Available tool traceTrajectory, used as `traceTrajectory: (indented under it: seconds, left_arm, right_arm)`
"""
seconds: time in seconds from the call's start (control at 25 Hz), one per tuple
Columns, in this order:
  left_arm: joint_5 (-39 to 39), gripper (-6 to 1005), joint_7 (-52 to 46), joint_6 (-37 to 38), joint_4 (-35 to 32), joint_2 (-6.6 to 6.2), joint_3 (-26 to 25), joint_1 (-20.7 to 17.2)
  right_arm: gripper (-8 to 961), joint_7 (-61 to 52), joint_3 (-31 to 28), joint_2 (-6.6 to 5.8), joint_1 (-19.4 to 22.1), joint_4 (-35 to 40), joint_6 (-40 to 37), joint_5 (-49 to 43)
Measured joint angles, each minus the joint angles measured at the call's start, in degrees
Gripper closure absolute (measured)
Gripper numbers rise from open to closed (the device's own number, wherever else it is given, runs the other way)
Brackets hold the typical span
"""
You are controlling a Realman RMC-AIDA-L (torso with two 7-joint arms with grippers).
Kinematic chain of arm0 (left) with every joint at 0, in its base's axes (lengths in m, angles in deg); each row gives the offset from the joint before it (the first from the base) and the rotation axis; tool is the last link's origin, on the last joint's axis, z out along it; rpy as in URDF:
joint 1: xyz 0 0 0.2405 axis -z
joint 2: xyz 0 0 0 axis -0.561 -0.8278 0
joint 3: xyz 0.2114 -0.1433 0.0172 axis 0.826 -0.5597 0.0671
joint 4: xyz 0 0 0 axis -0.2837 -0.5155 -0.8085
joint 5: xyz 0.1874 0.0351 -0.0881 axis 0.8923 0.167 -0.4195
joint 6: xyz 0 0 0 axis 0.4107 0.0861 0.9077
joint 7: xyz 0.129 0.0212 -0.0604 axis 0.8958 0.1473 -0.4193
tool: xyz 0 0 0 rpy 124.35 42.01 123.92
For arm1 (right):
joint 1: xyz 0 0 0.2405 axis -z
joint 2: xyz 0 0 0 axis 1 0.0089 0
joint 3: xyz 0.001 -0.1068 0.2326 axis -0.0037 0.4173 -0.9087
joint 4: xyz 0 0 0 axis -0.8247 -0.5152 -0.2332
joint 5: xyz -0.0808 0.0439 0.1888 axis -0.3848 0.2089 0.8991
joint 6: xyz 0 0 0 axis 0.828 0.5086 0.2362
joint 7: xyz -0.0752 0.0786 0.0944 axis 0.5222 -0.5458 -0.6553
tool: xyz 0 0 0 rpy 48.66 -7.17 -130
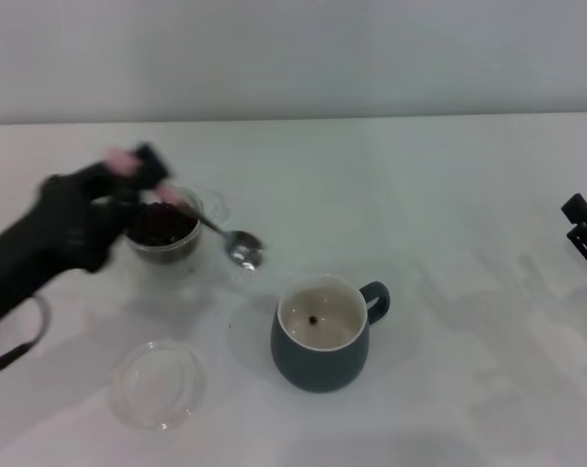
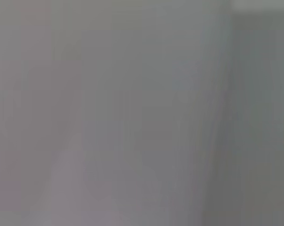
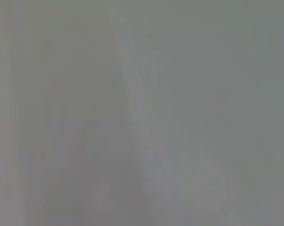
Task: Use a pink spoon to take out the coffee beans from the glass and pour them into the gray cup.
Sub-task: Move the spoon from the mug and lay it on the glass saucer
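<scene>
In the head view my left gripper point(image 1: 137, 175) is at the left, above the glass point(image 1: 166, 238), shut on the pink handle of the pink spoon point(image 1: 242, 249). The spoon's shaft slants down to the right past the glass rim, and its silver bowl looks empty well above the table between the glass and the gray cup point(image 1: 322, 336). Dark coffee beans point(image 1: 162, 227) fill the glass. One bean point(image 1: 314, 320) lies inside the gray cup's cream interior. My right gripper point(image 1: 585, 233) is parked at the far right edge. Both wrist views show only blank grey.
A flat clear glass saucer point(image 1: 159, 384) lies on the white table point(image 1: 449, 195) in front of the glass, to the left of the gray cup. The cup's loop handle point(image 1: 376, 300) points right. A dark cable point(image 1: 16, 345) loops at the left edge.
</scene>
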Motion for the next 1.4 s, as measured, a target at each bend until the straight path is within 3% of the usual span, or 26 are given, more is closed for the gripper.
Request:
traceTrajectory:
  seconds: [0.16, 0.36, 0.48, 0.6, 0.76, 1.0, 1.4]
  left_arm:
    - [-2.75, 864, -6.97, 0.31, 0.11, -1.77, -0.78, -5.11]
    - [0.35, 865, -26.18, 5.2, 0.72, -6.44, -2.0, -10.88]
    - [4.26, 865, -31.34, 8.02, 0.93, -9.36, -2.04, -13.01]
    - [5.9, 864, -31.3, 9.45, 0.98, -10.42, -2.05, -14.29]
    - [6.39, 864, -29.46, 12.63, 0.88, -10.03, -2.09, -14.79]
    - [6.57, 864, -26.97, 14.42, 1.17, -7.56, -2.03, -12.26]
    - [13.51, 866, -27.13, 20.61, 1.35, -5.01, -2.1, -7.59]
  right_arm:
    - [163, -0.02, 0.07, 0.0, 0.0, -0.2, 0.0, 0.01]
    - [162, -0.03, 0.09, 0.01, -0.66, -0.18, -0.21, 0.01]
    - [162, -0.03, 0.08, 0.0, -1.21, -0.13, -0.22, 0.01]
    - [162, -0.03, -0.02, 0.03, -1.79, -0.17, -0.33, 0.01]
    - [162, -0.03, 0.01, 0.13, -2.65, -0.24, -0.61, 0.02]
    - [162, -0.03, 0.05, 0.18, -3.03, -0.44, -0.68, 0.01]
    - [162, -0.03, -0.42, 0.19, -2.65, -0.54, -0.71, 0.29]
